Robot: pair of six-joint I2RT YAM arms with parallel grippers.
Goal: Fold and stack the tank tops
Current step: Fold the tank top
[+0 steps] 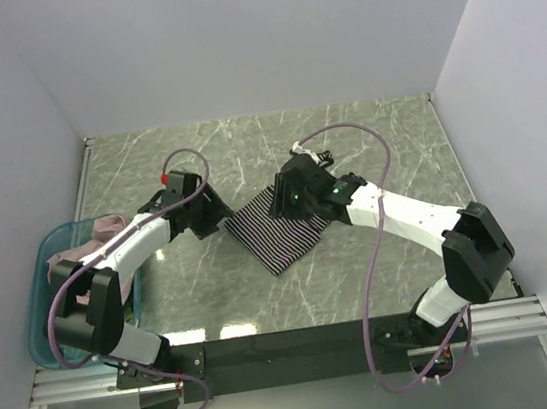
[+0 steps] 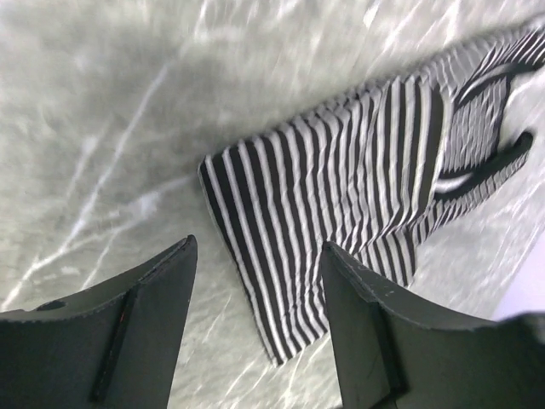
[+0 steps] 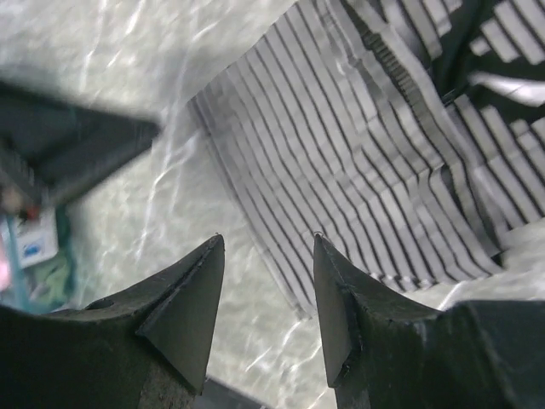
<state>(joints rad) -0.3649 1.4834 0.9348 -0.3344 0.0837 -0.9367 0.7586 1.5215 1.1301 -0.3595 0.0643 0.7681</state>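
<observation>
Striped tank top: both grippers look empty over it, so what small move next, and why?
Probably lower the left gripper onto the near corner of the striped tank top and close on it: its jaws stand open above that corner, holding nothing, and the top lies loose on the table.

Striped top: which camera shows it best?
Left wrist: it shows most of the folded striped top from above. The right wrist view shows only a blurred, cropped close-up of it, and in top external the right gripper and arm hide much of it.
</observation>
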